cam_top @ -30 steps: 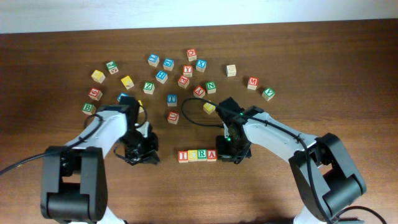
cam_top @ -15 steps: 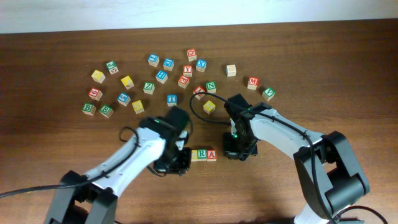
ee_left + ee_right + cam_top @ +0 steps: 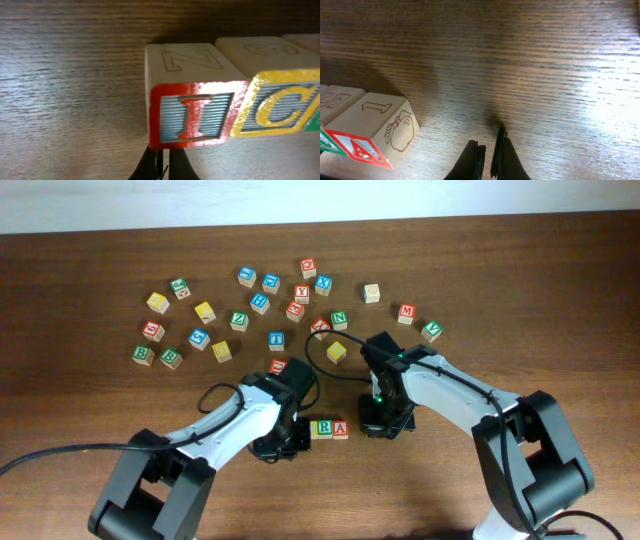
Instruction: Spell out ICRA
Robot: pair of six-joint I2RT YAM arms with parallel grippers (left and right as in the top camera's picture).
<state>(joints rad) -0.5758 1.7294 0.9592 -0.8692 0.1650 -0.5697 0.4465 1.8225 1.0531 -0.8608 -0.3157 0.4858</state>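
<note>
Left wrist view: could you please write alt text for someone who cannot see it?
A red I cube touches a yellow C cube to its right on a wooden table; the shut left gripper pokes in below.

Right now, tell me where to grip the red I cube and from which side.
Probably pinch the I cube across the row, on its two free side faces parallel to the line, coming down from above. One end face sits flush against the C cube, so no finger fits there. The left gripper, shut beside it, must open first.
</note>
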